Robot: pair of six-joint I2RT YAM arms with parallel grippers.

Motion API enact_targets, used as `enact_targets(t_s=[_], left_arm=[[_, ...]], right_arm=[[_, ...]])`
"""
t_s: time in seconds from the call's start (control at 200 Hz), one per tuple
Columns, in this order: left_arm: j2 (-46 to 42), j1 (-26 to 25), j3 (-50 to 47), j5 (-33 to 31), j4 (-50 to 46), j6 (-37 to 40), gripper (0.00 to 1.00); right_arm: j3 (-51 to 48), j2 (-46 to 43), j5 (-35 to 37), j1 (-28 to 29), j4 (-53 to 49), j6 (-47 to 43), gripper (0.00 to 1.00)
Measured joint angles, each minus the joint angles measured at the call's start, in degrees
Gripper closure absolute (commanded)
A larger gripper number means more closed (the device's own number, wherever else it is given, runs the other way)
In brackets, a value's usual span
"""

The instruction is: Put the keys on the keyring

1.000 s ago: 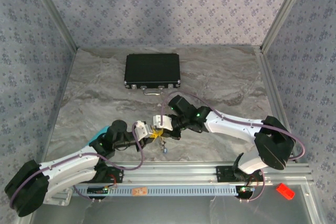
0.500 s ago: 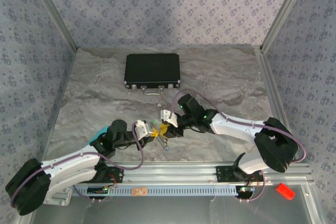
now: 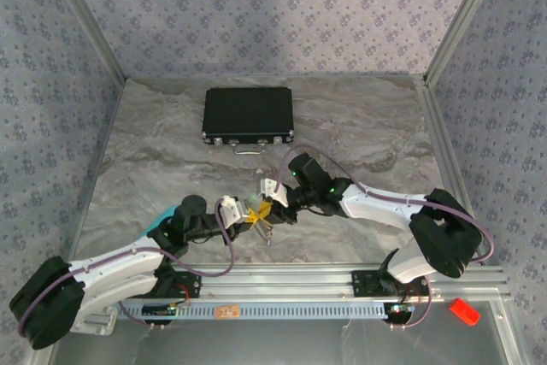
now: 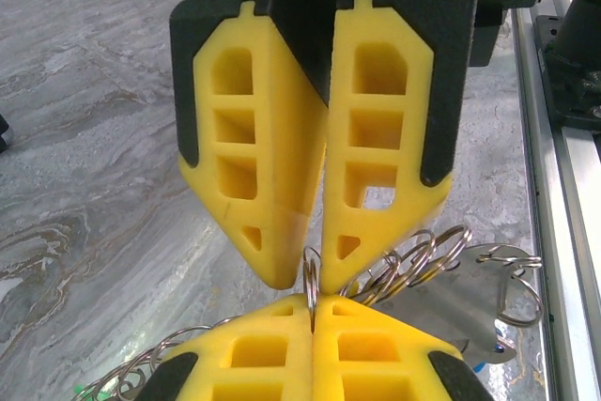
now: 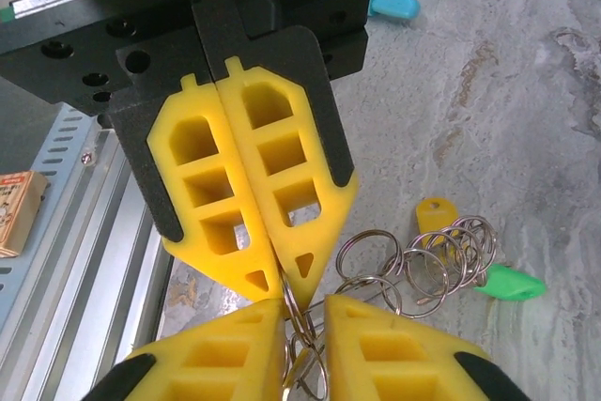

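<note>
Top external: grey marbled tabletop (image 3: 154, 168) boxed in by patterned walls (image 3: 256, 14). Black case (image 3: 249, 114) lies flat and closed toward the far side, well apart from the work. Left arm (image 3: 111, 267) and right arm (image 3: 385, 207) both reach to mid-tabletop in front of the case, tips nose to nose. Left wrist view: left pincer (image 4: 313, 307) is clamped tight, yellow pads (image 4: 254, 354) flush, with one loop of the keyring (image 4: 418, 258) pinched on edge in the seam. Right wrist view: right pincer (image 5: 302, 307) has a slim gap between its pads and a couple of loops run through that gap; can't tell if it's biting them or just sitting around them. The two sets of tips meet on the same stretch of ring. Rest of the keyring fans out to one side of the tips as a row of overlapping silvery loops, clear of the pads. Green tag (image 5: 507, 284) sits at the outer end of that row, touching the last loops. One key (image 5: 433, 212), orange-yellow head, sits just behind the loops with its blade hidden; can't tell if it's threaded on.
</note>
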Motion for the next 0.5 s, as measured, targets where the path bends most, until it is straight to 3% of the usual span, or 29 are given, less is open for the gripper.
enact_targets(t_s=[0.065,0.125,0.31,0.5], left_arm=[[0.0,0.0,-0.1,-0.2,-0.1,0.0,1.00],[0.0,0.1,-0.1,-0.2,-0.2,-0.2,1.00],[-0.3,0.1,-0.2,-0.4,-0.9,0.0,0.82],[-1.3,0.1,0.9,-0.6,-4.6,0.7,0.80]], right_arm=[[0.0,0.2,-0.2,0.0,-0.1,-0.1,1.00],[0.0,0.3,-0.4,0.0,-0.1,-0.3,1.00],[0.3,0.2,0.4,0.5,-1.5,-1.2,1.00],[4.3,0.2,5.3,3.0,-10.1,-5.6,1.00]])
